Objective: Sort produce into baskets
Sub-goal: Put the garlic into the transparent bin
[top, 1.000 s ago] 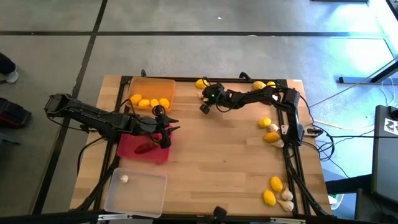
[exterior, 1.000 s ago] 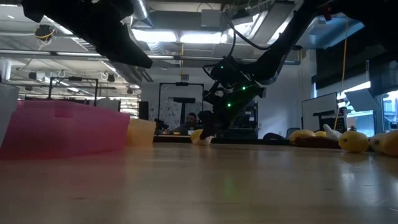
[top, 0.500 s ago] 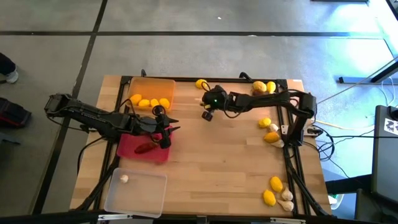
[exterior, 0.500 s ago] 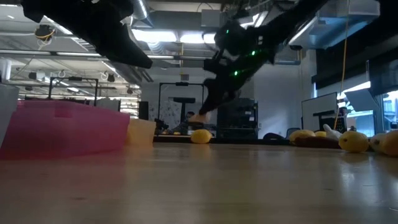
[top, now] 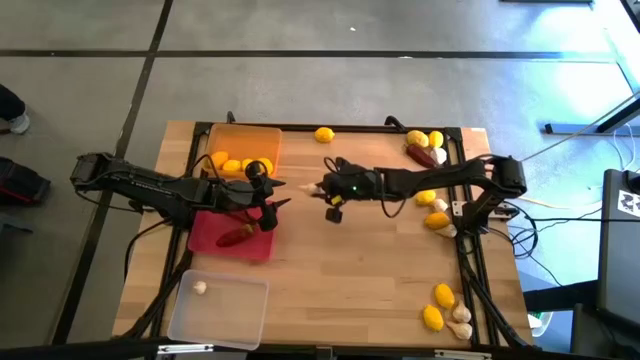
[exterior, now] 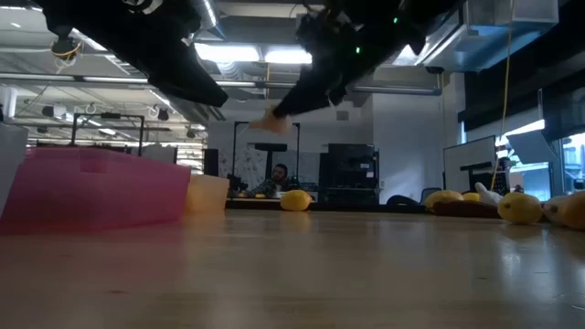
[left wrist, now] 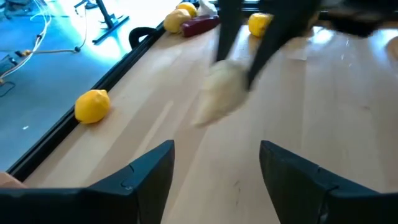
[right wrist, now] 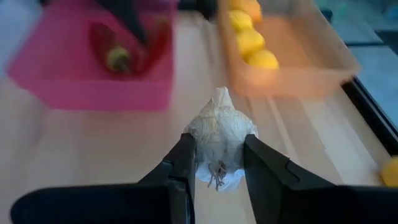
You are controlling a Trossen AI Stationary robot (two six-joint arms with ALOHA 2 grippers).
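My right gripper [right wrist: 219,163] is shut on a white garlic bulb [right wrist: 219,138] above the table's middle, right of the baskets. My left gripper [left wrist: 214,177] stands open with nothing between its fingers, over the right edge of the red-pink basket [top: 228,240], and faces the bulb [left wrist: 217,99]. A dark red pepper [top: 235,238] lies in that basket. Several lemons [top: 240,165] lie in the orange basket [top: 245,140]. One garlic bulb [top: 200,287] lies in the clear basket [top: 218,310]. My right gripper pinches the garlic bulb by its two opposite sides [right wrist: 196,146] between its two fingers. The fingers come from the table's right, slanting down. The bulb's root end [right wrist: 217,177] faces back along the fingers and its pointed tip faces away. It hangs clear of the table.
A lone lemon [top: 323,135] lies at the far edge. More lemons, a red pepper [top: 422,155] and garlic lie along the right edge [top: 436,215] and at the near right corner [top: 445,305]. Bare wood lies between the baskets and the right edge.
My right gripper has risen from the table beside the far-edge lemon and swung toward the near edge and toward my left gripper. It has carried the garlic bulb up clear of the table. My left gripper's fingers have spread wider apart.
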